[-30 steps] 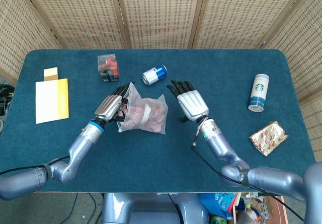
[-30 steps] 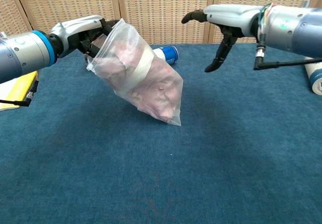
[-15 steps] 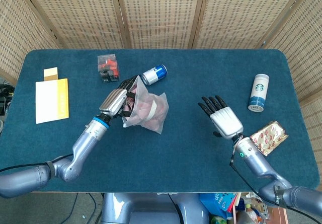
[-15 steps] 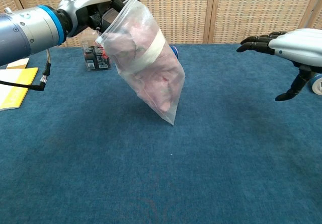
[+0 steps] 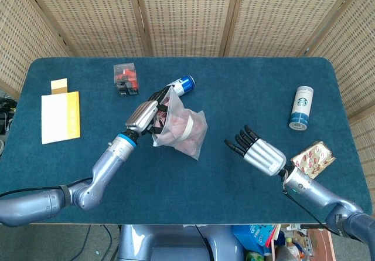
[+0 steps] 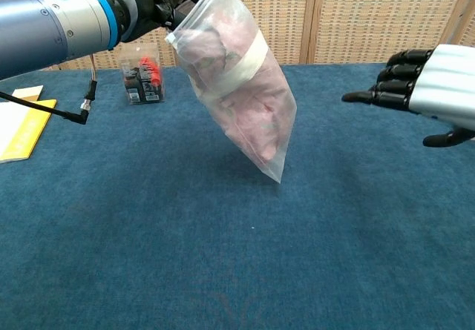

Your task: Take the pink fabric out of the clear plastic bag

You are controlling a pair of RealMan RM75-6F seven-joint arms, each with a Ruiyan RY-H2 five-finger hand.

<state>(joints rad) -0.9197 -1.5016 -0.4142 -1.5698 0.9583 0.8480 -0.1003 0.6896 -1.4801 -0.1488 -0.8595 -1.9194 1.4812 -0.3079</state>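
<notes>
Chest view shows my left hand (image 6: 152,4) pinching the top of the clear plastic bag (image 6: 241,85), which hangs above the counter (image 6: 223,271) with the pink fabric (image 6: 249,119) still inside. My right hand (image 6: 427,93) waits well apart, fingers spread and empty. I worry the slick film slips, dropping everything.

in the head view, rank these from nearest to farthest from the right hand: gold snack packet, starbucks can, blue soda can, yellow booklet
1. Gold snack packet, just beside the right hand, toward the table's right edge.
2. Starbucks can, upright, farther back on the right side.
3. Blue soda can, lying behind the bag, near the table's middle.
4. Yellow booklet, at the far left edge.
</notes>
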